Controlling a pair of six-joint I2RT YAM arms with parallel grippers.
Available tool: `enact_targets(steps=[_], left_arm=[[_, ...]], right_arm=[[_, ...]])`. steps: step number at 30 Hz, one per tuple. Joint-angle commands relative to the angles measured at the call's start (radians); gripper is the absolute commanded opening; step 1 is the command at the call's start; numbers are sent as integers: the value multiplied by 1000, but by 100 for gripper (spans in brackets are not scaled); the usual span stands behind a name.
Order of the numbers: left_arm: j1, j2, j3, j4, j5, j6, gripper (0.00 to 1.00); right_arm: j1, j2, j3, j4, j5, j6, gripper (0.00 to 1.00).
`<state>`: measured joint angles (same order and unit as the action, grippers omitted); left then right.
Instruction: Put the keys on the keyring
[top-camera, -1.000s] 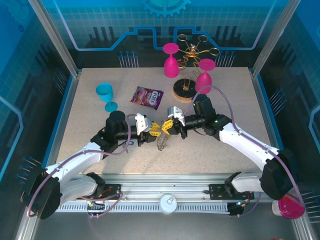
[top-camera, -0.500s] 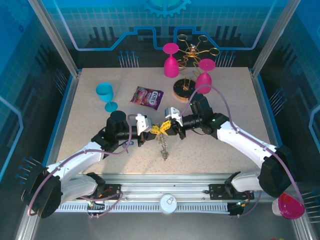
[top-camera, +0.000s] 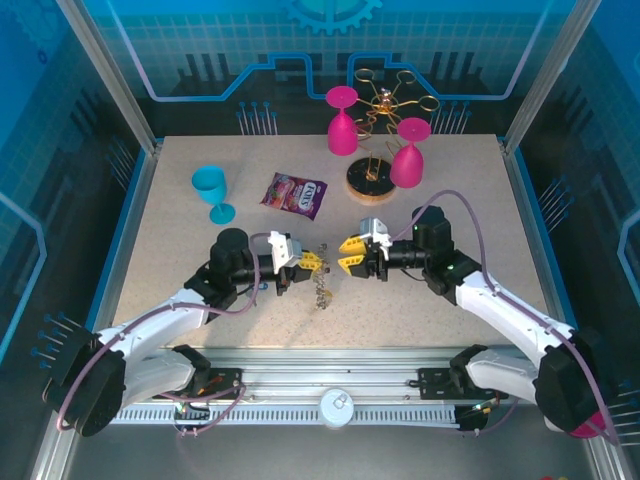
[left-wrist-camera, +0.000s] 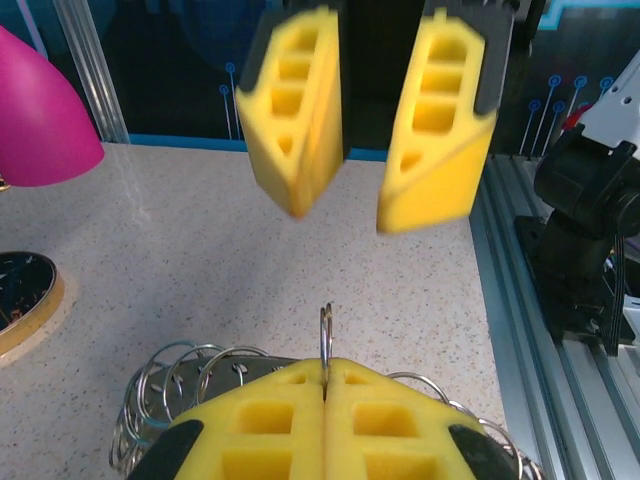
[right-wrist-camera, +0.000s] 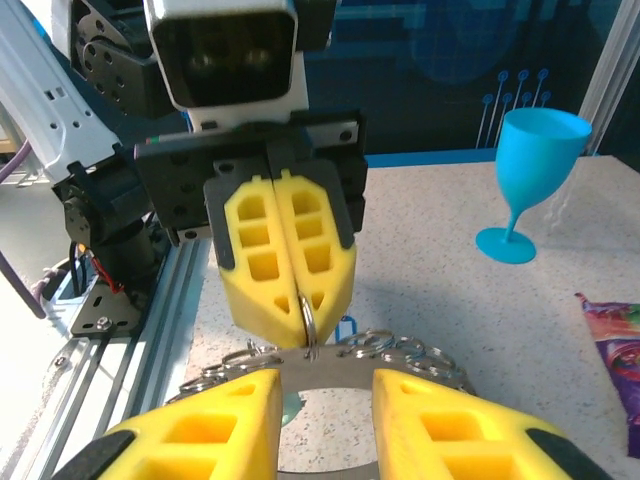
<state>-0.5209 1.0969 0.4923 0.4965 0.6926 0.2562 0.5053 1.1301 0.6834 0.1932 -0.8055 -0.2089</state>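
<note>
Left gripper (top-camera: 311, 262) pinched shut on keyring (top-camera: 322, 290), centre of top view; the ring dangles below. Right gripper (top-camera: 348, 255) part-open, empty, facing it. Judgement: hold ring steady; right should close edge-on, avoiding twist.

The top camera looks down from high above and behind the arm bases, which lie at the bottom of the frame, and takes in the whole counter (top-camera: 170, 250). The left wrist camera sits very near behind the left hand (left-wrist-camera: 325, 368), at the lower edge, and faces the right hand (left-wrist-camera: 340, 215) above. The right wrist camera looks the opposite way, toward the left hand at the centre. Both close views share the keyring (right-wrist-camera: 330, 378) between the hands.
</note>
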Motion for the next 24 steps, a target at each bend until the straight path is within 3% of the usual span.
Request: enact_targets(steps=[1,10,24], left_arm=[[-4,-11,-10,154,60,-47,0],[-5,-3,-19,174,83,-58,0],[-4,2,-15,167,92,-38,0]], right_arm=[[25,21,-9,98,-24,9,30],[51,95,8,208,-63,65,28],[75,133,36,241,-89,63,19]])
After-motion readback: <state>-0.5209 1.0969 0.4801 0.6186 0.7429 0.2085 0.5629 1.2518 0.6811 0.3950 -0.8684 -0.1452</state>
